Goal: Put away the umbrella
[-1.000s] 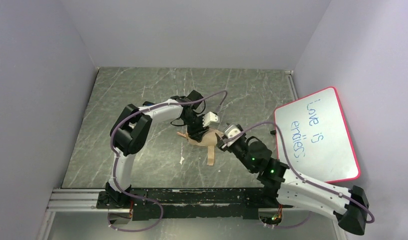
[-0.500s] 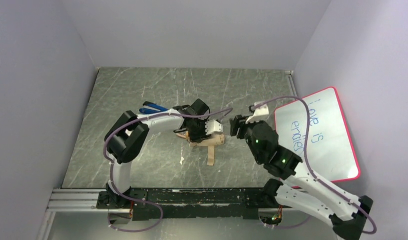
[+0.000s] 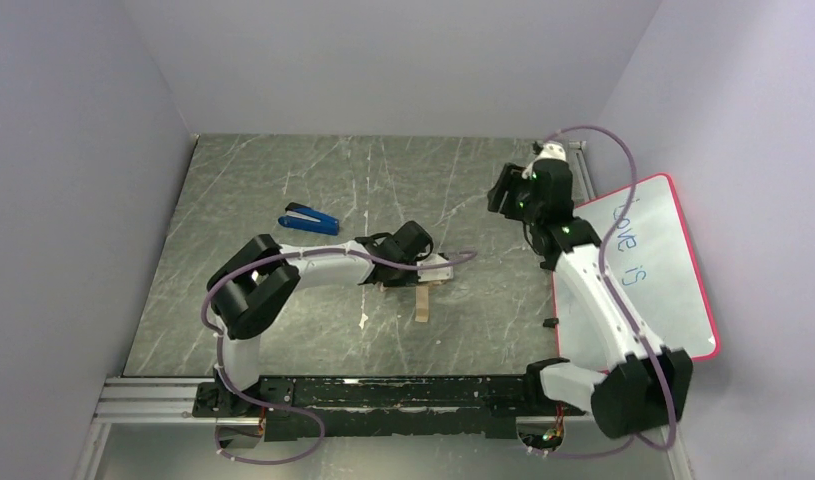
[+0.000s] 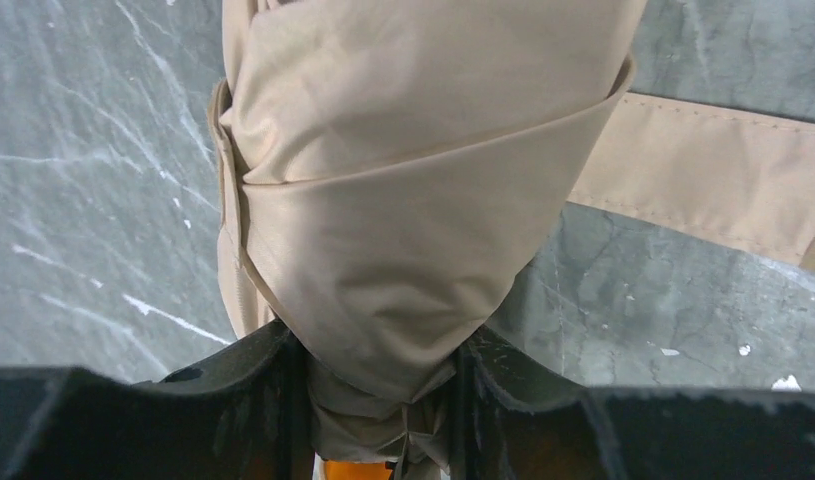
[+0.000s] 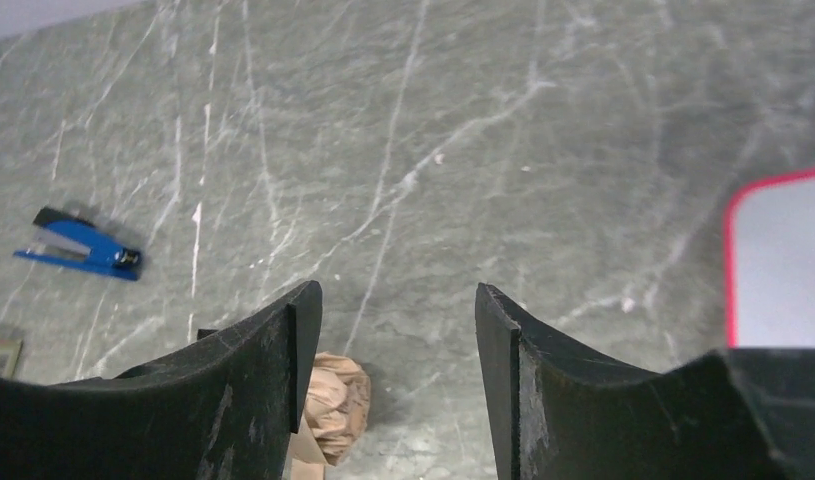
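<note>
The umbrella (image 4: pixel 403 200) is a folded cream-beige bundle with its strap (image 4: pixel 703 190) sticking out toward the front. It lies on the grey marbled table (image 3: pixel 283 160) near the middle (image 3: pixel 403 286). My left gripper (image 4: pixel 383 400) is shut on the bundle's near end, fabric squeezed between both fingers. The strap's loose end (image 3: pixel 422 305) points toward the front edge. My right gripper (image 5: pixel 398 310) is open and empty, raised at the back right (image 3: pixel 503 192). In the right wrist view the umbrella (image 5: pixel 335 405) shows past the left finger.
A blue stapler (image 3: pixel 309 219) lies behind and left of the umbrella, also seen as a stapler (image 5: pixel 80 248) in the right wrist view. A red-rimmed whiteboard (image 3: pixel 663 270) leans against the right wall. White walls enclose the table on three sides.
My right arm has pulled away from the umbrella and swung up to the back right. My left arm has shifted toward the front over the table, still gripping the umbrella, uncovering the stapler.
</note>
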Controlling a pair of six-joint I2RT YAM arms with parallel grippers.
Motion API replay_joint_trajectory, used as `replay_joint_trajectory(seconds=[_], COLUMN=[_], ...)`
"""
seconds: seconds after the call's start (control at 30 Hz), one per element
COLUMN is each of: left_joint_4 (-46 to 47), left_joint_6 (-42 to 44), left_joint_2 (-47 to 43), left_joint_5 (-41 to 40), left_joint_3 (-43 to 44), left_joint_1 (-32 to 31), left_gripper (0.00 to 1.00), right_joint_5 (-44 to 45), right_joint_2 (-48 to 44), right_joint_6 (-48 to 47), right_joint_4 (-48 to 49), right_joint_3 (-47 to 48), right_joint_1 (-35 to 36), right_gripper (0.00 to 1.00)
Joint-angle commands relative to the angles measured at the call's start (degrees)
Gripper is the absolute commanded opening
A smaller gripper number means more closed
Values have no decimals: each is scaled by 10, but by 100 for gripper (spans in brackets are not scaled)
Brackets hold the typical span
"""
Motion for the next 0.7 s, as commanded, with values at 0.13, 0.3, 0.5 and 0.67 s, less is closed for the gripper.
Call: replay_joint_trajectory(seconds=[0.13,0.3,0.5,0.67], left_joint_4=[7,28,62,103], left_joint_6=[7,4,9,13], left_joint_2=[61,75,98,107], left_joint_5=[-129,-173,-242,-285], left_joint_3=[-74,-88,-110,-132], left_joint_1=[-35,-65,-94,-111], left_gripper=[5,5,5,5], right_joint_5=[-165,-339,-471,-462], right_joint_2=[161,313,424,448], right_joint_6=[-80,-194,-289,-397], right_joint_4=[19,-85,-136,-174], right_joint_3=[94,241,325,331], right_joint_1=[-9,-10,-6,28], right_gripper=[61,67,81,87])
